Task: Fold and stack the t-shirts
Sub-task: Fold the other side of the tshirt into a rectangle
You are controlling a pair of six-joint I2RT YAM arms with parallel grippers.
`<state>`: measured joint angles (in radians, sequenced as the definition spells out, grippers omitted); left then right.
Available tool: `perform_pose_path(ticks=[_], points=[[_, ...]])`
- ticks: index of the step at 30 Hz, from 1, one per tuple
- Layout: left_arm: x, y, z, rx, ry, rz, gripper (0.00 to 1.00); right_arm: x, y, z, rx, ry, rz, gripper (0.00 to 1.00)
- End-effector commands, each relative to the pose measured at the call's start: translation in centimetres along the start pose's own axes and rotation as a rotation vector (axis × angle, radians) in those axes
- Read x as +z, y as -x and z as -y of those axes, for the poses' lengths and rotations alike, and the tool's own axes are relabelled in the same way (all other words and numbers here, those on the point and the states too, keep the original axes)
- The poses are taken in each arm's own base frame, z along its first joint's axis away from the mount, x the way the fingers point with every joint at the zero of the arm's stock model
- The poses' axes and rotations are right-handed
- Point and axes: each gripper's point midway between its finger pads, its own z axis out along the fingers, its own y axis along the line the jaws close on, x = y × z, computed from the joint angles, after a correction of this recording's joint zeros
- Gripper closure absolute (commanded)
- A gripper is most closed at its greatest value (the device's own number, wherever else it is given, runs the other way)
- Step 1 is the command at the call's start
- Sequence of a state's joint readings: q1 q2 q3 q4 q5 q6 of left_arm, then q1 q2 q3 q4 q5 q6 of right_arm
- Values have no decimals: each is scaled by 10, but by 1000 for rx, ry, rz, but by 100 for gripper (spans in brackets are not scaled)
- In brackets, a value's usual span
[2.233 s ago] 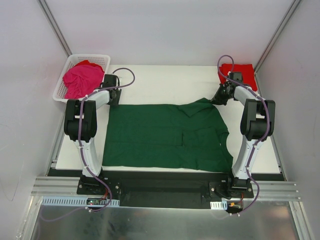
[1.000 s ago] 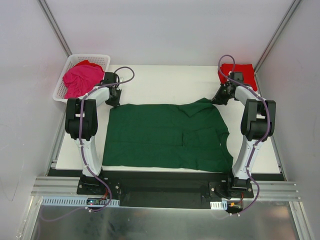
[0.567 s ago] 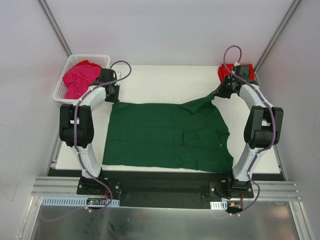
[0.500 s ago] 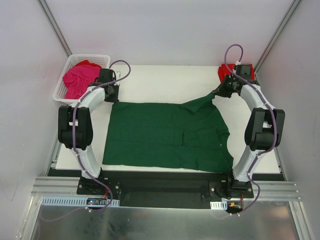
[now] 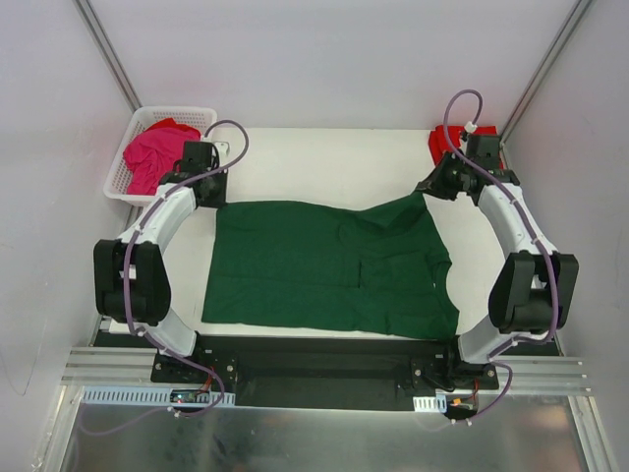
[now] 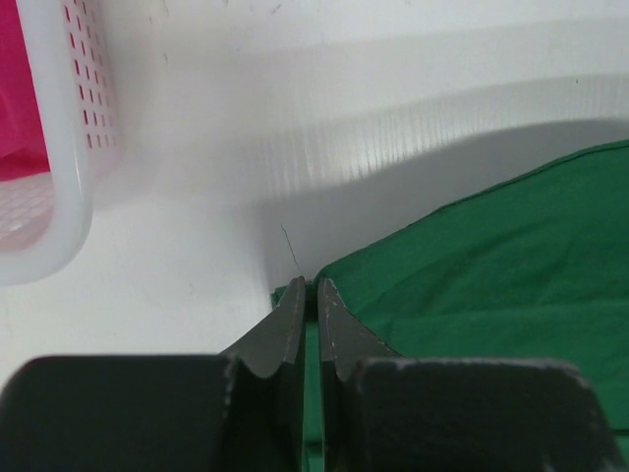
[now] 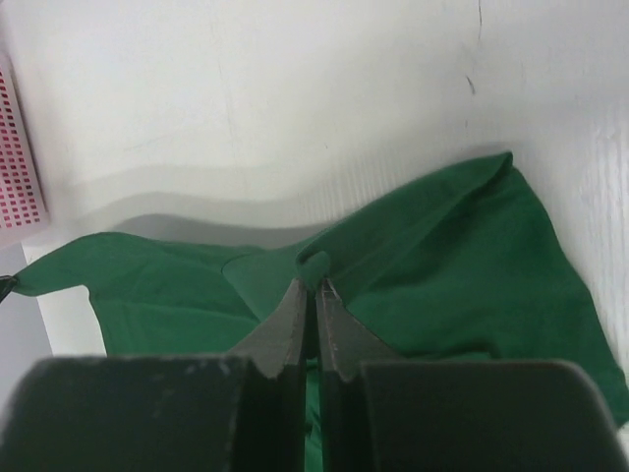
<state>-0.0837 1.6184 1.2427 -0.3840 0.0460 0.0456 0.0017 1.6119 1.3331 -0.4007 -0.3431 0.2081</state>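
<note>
**Dark green t-shirt** (image 5: 329,270): spread nearly flat on the worktop (image 5: 324,157). It lies between the 2 hands and reaches from their tips back toward the arm bases.

**Left hand** (image 6: 307,291): fingers pressed together, pinching the shirt's corner right at the tips. The white basket (image 6: 71,197) holding the pink t-shirt (image 6: 15,79) sits to the left of these tips and a little ahead of them.

**Right hand** (image 7: 308,288): fingers pressed together on a small raised fold at the same shirt's edge, with a sleeve flap bunched beside the tips. The red t-shirt (image 5: 438,144) lies just beyond this hand, apart from the green cloth.

**Step in hand, as judged:** carrying the held edge across to make a fold.
- Both hands should lift only enough to clear the cloth beneath.
- They should travel together at 1 level, so the edge is taut and straight between them.
- The edge should be laid down parallel to the opposite hem.
- The right-side grip appears to hold a fold, not a true corner, so a crease there may need smoothing.
- Slack on either side would skew the fold.
</note>
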Motion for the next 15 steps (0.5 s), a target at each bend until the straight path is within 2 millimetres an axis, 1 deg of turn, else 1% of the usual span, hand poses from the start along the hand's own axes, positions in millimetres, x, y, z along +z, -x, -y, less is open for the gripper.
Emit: perform_pose_path(ticks=[1,2,3,4,6,7,9,10,11,12,13,14,15], points=[[-24,-10,-2,23,9,3,100,-32,-8,-10,-33,-5,46,99],[-26,-14,-1,26,6,-6,100,-36,-9,-10,-39,-11,51,99],[-31,-14,-1,32,6,2,100,-38,-14,-8,-39,-16,46,99],[-33,-17,-1,34,1,-3,100,-46,-16,-11,-47,-18,52,99],[-40,-20,0,34,1,0,100,-53,-20,-11,-61,-32,55,99],[-40,-25,0,33,-2,-9,100,-62,-24,-12,-69,-36,61,99],[-47,-29,-2,37,13,-5,100,-71,-27,-10,-77,-52,73,99],[-47,-34,-4,35,24,-13,100,-75,-33,-7,-75,-66,64,99],[-49,-35,-7,37,42,-9,100,-85,-33,-7,-86,-71,84,99],[-53,-35,-7,37,43,0,100,-88,-36,-7,-88,-74,82,99],[-53,-39,-6,38,40,-4,100,-91,-43,-3,-83,-87,67,99],[-55,-39,-7,35,44,-3,100,-99,-46,-6,-93,-76,77,99],[-56,-40,-11,34,67,-5,100,-101,-50,-5,-95,-76,70,99]])
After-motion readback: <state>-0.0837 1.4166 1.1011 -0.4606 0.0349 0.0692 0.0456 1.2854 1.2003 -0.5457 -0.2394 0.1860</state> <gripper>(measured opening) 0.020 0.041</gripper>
